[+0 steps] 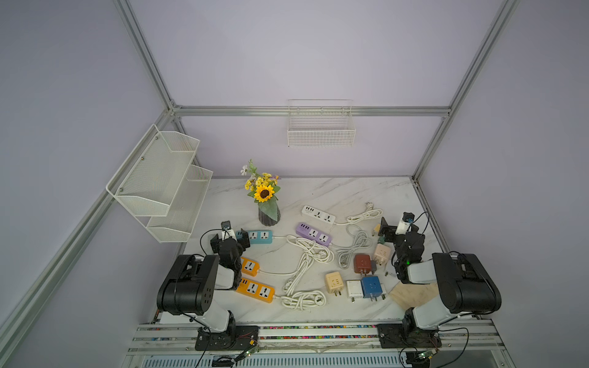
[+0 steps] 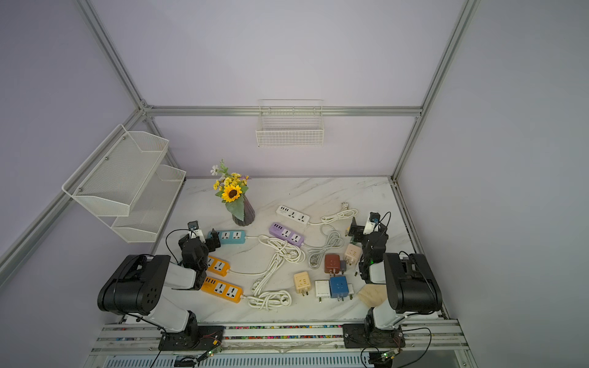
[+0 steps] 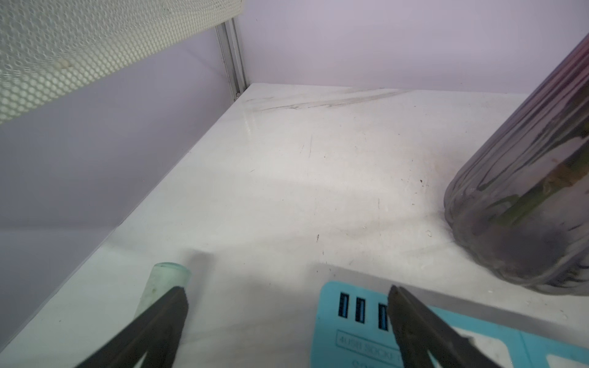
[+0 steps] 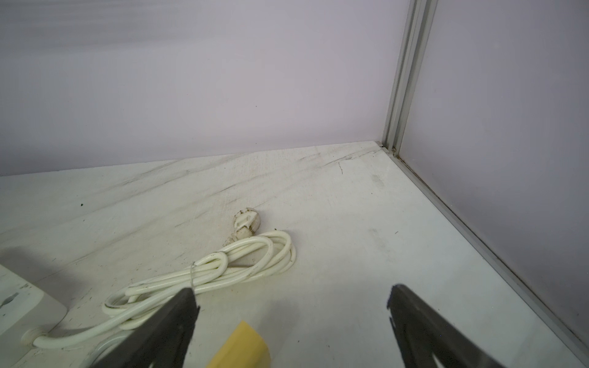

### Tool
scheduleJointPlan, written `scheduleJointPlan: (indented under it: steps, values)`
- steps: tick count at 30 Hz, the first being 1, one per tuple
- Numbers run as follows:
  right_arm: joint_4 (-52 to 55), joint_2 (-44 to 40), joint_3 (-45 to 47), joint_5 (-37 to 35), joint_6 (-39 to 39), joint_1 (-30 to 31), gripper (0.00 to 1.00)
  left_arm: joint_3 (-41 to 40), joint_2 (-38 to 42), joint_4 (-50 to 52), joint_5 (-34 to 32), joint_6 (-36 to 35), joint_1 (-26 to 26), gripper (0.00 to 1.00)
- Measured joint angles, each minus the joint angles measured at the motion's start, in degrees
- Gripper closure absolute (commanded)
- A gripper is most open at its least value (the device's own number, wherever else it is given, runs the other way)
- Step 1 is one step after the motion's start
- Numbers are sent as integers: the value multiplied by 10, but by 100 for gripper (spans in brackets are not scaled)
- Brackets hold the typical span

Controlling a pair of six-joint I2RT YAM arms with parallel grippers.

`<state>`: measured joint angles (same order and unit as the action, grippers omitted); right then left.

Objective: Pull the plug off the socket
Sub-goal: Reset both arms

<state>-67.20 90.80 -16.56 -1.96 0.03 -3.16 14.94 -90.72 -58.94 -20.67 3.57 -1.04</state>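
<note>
On the left side of the counter (image 1: pixel 318 191), the left arm rises from its base on the front rail, folds at the elbow and reaches toward the back, its wrist held low. The left end effector (image 1: pixel 229 237) hangs over the near end of the teal power strip (image 1: pixel 259 236), released, jaws spread wide and holding nothing. In the left wrist view the left end effector (image 3: pixel 287 291) points at the back corner: one finger overlaps the strip beside its USB ports (image 3: pixel 350 309), the other lies over a pale green tube (image 3: pixel 165 280) on the counter. The dark ribbed vase (image 3: pixel 522 207) stands just beyond the strip, and the white mesh rack (image 3: pixel 63 47) hangs on the side wall.

The right arm mirrors this pose on the right side, elbow bent and wrist low. The right end effector (image 1: pixel 398 227) is likewise released and grasps nothing. In its wrist view the right end effector (image 4: pixel 293 291) faces the back right corner, with a yellow block (image 4: pixel 242 347) on the counter between the fingers. A coiled white cord (image 4: pixel 223 264) with its loose plug (image 4: pixel 247 221) lies ahead, running from the white power strip (image 4: pixel 19 302).

Both top views show a brown cube socket (image 1: pixel 362 263) near the right arm's forearm, well apart from both end effectors. A dark grey plug (image 1: pixel 373 266) sits against its side; whether it is seated in the socket cannot be told.
</note>
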Motion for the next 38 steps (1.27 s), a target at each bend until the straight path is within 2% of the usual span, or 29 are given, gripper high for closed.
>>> scheduleJointPlan:
  steps: [7,14,38]
  values:
    - [-35,32,1,1,-3,0,3,58,2,33,16,-2,0,0]
    - [-14,35,-35,0,9,-11,3,58,2,46,21,-2,0,0]
    - [-4,35,-35,3,11,-12,3,58,2,47,21,-2,0,0]
